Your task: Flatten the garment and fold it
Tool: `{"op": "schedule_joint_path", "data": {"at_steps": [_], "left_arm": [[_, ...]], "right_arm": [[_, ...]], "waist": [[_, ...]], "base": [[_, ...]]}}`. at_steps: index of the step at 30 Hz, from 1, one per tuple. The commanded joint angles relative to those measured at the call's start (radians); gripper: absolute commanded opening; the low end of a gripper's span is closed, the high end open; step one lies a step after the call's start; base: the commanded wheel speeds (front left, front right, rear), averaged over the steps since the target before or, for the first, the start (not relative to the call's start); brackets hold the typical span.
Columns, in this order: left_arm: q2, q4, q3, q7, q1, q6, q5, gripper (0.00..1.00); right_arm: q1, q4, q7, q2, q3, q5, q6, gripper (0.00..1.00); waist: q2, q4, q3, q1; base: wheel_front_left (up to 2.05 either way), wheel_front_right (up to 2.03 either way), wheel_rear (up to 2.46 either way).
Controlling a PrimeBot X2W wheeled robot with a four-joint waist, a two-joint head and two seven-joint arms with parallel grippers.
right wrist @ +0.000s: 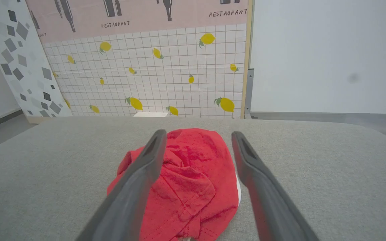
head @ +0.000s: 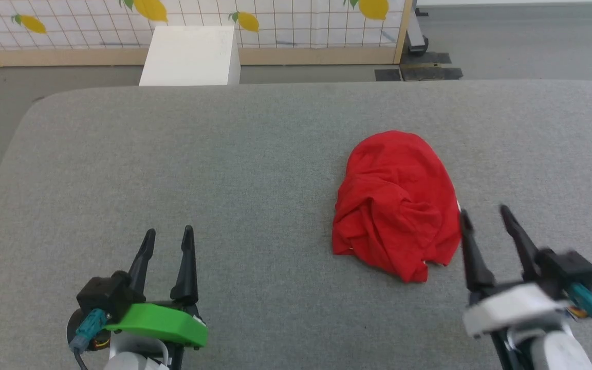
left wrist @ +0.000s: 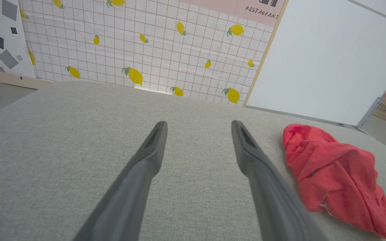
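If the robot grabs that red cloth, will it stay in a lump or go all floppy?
Probably floppy: the garment lies crumpled in soft folds, so a pinched corner would likely lift while the rest droops. Pushed, it would likely bunch rather than slide, since the grey surface looks like textured fabric.

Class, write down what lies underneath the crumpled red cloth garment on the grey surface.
The crumpled bright red cloth garment lies directly on the grey fabric-covered surface. A sliver of white trim peeks from under its edge. Anything beneath its bunched folds is covered.
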Motion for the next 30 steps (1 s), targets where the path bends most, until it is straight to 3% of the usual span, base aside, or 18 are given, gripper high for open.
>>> {"op": "schedule_joint_path", "data": {"at_steps": [1,11,16,19,20,21,22,23,30], "left_arm": [[-0.004,-0.006,-0.001,-0.004,-0.017,-0.007,-0.001,1.00],[-0.005,-0.014,-0.036,-0.004,-0.061,-0.007,-0.011,1.00],[-0.005,-0.014,-0.037,-0.004,-0.071,-0.007,-0.017,1.00],[-0.005,-0.014,-0.035,-0.004,-0.071,-0.007,-0.019,1.00],[-0.005,-0.014,-0.035,-0.004,-0.071,-0.007,-0.019,1.00],[-0.005,-0.014,-0.034,-0.004,-0.071,-0.007,-0.019,1.00],[-0.005,-0.014,-0.032,-0.004,-0.070,-0.007,-0.019,1.00],[-0.005,-0.014,-0.030,-0.004,-0.068,-0.007,-0.019,1.00],[-0.005,-0.003,-0.026,-0.004,-0.053,-0.007,-0.017,1.00]], "right_arm": [[-0.044,0.014,0.028,0.001,0.019,-0.015,-0.002,1.00],[-0.201,0.228,0.512,0.001,0.103,-0.027,-0.002,1.00],[-0.192,0.260,0.688,0.001,0.119,-0.033,-0.002,1.00],[-0.180,0.248,0.734,0.001,0.124,-0.038,-0.002,1.00],[-0.175,0.245,0.743,0.001,0.123,-0.040,-0.002,0.93],[-0.169,0.241,0.753,0.001,0.124,-0.038,-0.002,0.38],[-0.166,0.234,0.753,0.001,0.125,-0.036,-0.002,0.11],[-0.163,0.221,0.740,0.001,0.122,-0.036,-0.002,0.00],[-0.113,0.144,0.593,0.001,0.016,-0.008,-0.002,0.00]], "waist": [[0.0000,0.004,0.011,0.0000],[0.0000,0.049,0.076,0.0000],[0.0000,0.064,0.093,0.0000],[0.0000,0.069,0.099,0.0000],[0.0000,0.069,0.101,0.0000],[0.0000,0.069,0.102,0.0000],[0.0000,0.068,0.102,0.0000],[0.0000,0.066,0.102,0.0000],[0.0000,0.043,0.069,0.0000]], "base": [[0.00,0.00,0.00],[0.00,0.00,0.00],[0.00,0.00,0.00],[0.00,0.00,0.00],[0.00,0.00,0.00],[0.00,0.00,0.00],[0.00,0.00,0.00],[0.00,0.00,0.00],[0.00,0.00,0.00]]}}
